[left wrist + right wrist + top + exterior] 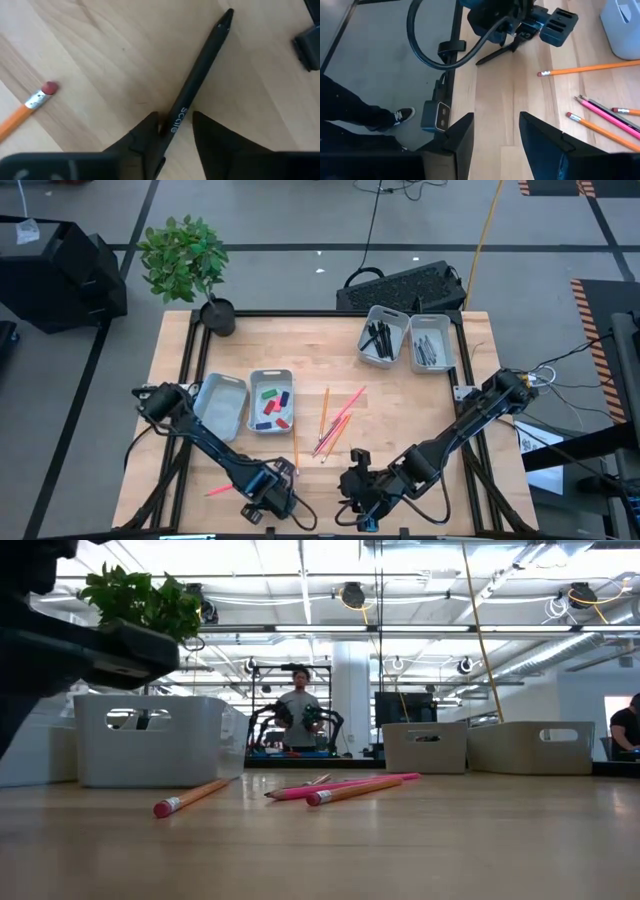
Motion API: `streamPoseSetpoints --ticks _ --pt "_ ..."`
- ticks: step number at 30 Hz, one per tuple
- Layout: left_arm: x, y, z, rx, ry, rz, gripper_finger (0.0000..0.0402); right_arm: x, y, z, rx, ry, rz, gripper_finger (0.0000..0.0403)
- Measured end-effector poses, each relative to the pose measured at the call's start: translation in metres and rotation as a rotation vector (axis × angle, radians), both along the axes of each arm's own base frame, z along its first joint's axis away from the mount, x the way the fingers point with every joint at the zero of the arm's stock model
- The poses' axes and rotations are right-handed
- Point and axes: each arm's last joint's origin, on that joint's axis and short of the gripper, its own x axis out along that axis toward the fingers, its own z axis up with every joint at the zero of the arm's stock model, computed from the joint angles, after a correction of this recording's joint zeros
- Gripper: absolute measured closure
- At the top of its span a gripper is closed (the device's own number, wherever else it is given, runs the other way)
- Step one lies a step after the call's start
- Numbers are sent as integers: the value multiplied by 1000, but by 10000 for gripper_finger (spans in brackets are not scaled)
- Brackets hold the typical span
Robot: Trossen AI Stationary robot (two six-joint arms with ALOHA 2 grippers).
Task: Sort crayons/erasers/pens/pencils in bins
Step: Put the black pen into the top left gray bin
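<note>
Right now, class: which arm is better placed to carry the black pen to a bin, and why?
The left. Its end effector is closing on the black stick-shaped pen at the table's near edge. The right end effector hangs open and empty beside it.

- Premises: an open-plan robotics lab or test hall, not a home.
- Wooden table on a black metal frame stands on grey flooring marked with dark tape lines.
- Beyond the table: bright strip lighting, exposed ceiling ducts and hanging cables.
- A second robot arm rig stands behind the table, a person just behind it.
- Just off the table's far edge: black keyboard; potted plant on its far left corner.
- Another person's shoe beside the table.
</note>
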Motion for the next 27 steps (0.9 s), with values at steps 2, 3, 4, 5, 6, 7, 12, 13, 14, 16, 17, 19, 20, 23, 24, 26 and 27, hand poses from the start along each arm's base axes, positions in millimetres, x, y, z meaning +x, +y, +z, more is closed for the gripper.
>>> streamPoseSetpoints --ticks 2,3,4,5,6,7,12,13,14,16,17,19,20,23,24,26,27 --pt "1 0 -3 10 3 -1 297 0 0 1 3 -4 1 255" --pt "1 0 -5 17 5 -2 306 0 0 2 6 -8 1 255" --pt "1 0 -6 23 5 -7 316 -1 -1 3 2 -9 5 255" --pt "2 1 -9 29 8 -12 327 -3 -1 4 -5 -7 11 255" --pt "2 1 -10 35 10 -16 338 -4 -1 6 -7 -10 14 255" --pt "2 1 -10 42 6 -19 350 -5 -2 7 -12 -8 16 255" --pt "3 3 -12 73 -11 -19 382 -22 -15 17 -78 74 19 255" --pt "3 4 -12 78 -12 -6 382 -26 -19 20 -91 90 18 255" --pt "3 4 -12 80 -12 5 382 -30 -23 24 -105 102 13 255" --pt "2 5 -10 85 -21 26 380 -38 -32 32 -145 111 -11 255" --pt "2 6 -6 86 -33 36 375 -43 -36 36 -165 109 -28 254" --pt "2 7 0 103 -70 62 369 -51 -45 46 -199 94 -75 253" --pt "1 10 4 127 -88 76 368 -55 -51 51 -219 99 -94 253" --pt "2 18 25 131 -156 148 369 -68 -71 62 -245 137 -140 253" --pt "2 21 37 107 -184 180 370 -72 -79 65 -238 145 -156 254" --pt "-2 27 57 78 -221 236 371 -80 -94 70 -219 139 -174 254" --pt "-3 31 67 62 -247 265 370 -83 -100 71 -213 116 -180 253"
